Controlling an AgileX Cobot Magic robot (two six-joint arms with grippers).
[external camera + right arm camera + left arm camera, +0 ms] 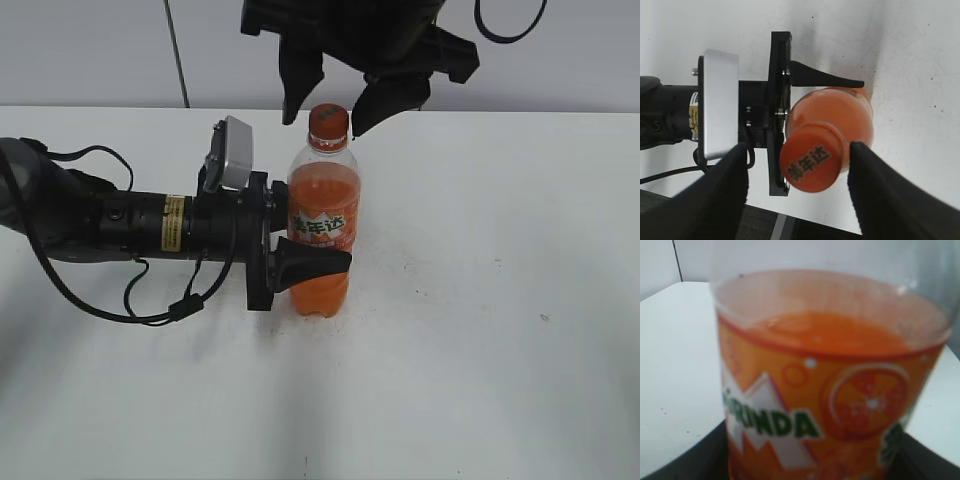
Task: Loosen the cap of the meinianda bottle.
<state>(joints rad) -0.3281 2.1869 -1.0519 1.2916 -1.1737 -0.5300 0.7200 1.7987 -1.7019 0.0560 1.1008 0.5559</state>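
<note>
Left of the meinianda bottle, the left gripper clamps its lower body on the white table. The one bottle looks mostly full, heavy, slick-walled. Its single cap wants pinching at the rim; above it, the right gripper hangs spread.

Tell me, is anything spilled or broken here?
Nothing stands out. The meinianda bottle stands upright on the table with its cap on, the left gripper shut around it. The right gripper is open above the cap. No drink has spilled.
</note>
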